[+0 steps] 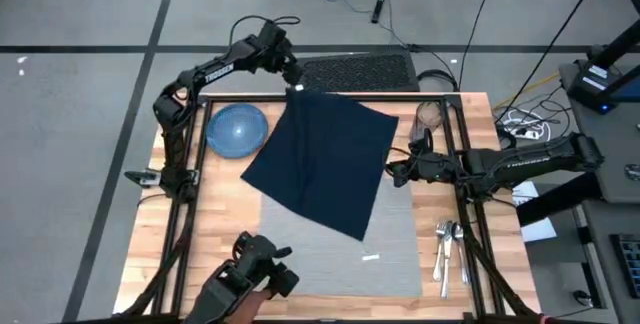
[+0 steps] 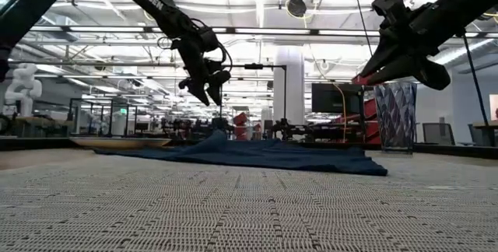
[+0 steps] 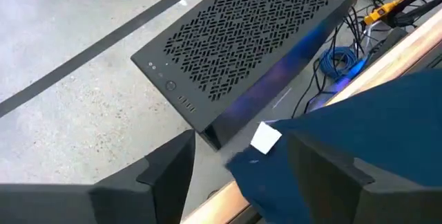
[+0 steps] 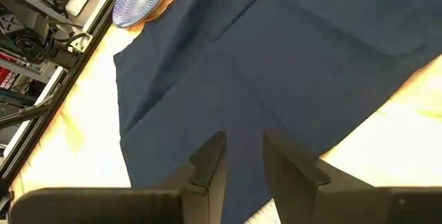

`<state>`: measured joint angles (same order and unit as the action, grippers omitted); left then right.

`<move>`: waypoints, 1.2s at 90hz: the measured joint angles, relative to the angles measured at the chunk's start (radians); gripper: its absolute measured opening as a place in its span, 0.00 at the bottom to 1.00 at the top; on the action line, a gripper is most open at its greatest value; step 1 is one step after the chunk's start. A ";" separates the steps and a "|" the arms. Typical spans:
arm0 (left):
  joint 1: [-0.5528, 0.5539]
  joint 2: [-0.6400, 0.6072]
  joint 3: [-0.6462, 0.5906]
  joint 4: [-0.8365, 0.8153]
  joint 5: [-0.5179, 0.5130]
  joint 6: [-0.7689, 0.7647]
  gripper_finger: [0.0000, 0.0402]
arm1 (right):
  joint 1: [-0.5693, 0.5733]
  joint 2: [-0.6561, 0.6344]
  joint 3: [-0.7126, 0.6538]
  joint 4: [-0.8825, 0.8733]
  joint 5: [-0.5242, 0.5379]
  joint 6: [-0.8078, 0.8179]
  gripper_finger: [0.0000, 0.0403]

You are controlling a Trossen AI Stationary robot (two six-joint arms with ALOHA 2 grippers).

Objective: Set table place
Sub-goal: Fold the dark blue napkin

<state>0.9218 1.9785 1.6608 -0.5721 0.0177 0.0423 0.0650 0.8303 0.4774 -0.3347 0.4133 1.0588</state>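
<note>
Butcher-block table [image 1: 150, 239] bearing the grey placemat [image 1: 340, 259], partly covered by a navy napkin [image 1: 325, 154]. Left gripper [image 1: 293, 76], fingers open, above the napkin's far corner; right gripper [image 1: 392, 171], fingers slightly parted, at its right edge. Concrete floor [image 1: 80, 84] surrounds.

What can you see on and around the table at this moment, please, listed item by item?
table: one, light wood, black frame rails, under everything.
placemat: one, light grey, middle front of table, white tag near its front.
napkin: one, dark navy, spread at an angle over the placemat's far part, reaching the table's far edge.
dish: one, blue, far left of the table beside the napkin.
cutlery: a few silver pieces, right of the placemat.
glass: one, clear patterned, far right.
perforated case: one, dark, on the floor beyond the table.
left hand: open, above the napkin's far corner.
right hand: slightly open, at the napkin's right edge.
</note>
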 joint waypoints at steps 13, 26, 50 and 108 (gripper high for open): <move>0.000 0.000 0.000 -0.021 0.005 0.000 0.55 | 0.000 0.000 0.000 0.000 0.000 0.000 0.20; 0.000 0.000 0.000 -0.054 0.028 -0.002 0.55 | 0.000 0.000 0.000 0.000 0.000 0.000 0.20; -0.038 0.000 0.000 -0.235 0.167 -0.025 0.55 | 0.000 0.000 0.000 0.000 0.001 -0.002 0.20; -0.690 -0.001 0.000 -0.378 0.295 -0.063 0.55 | -0.263 0.175 0.000 0.124 -0.199 -0.155 0.20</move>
<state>0.2317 1.9778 1.6604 -0.9502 0.3130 -0.0204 -0.1977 1.0056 0.4770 -0.2108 0.2146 0.9036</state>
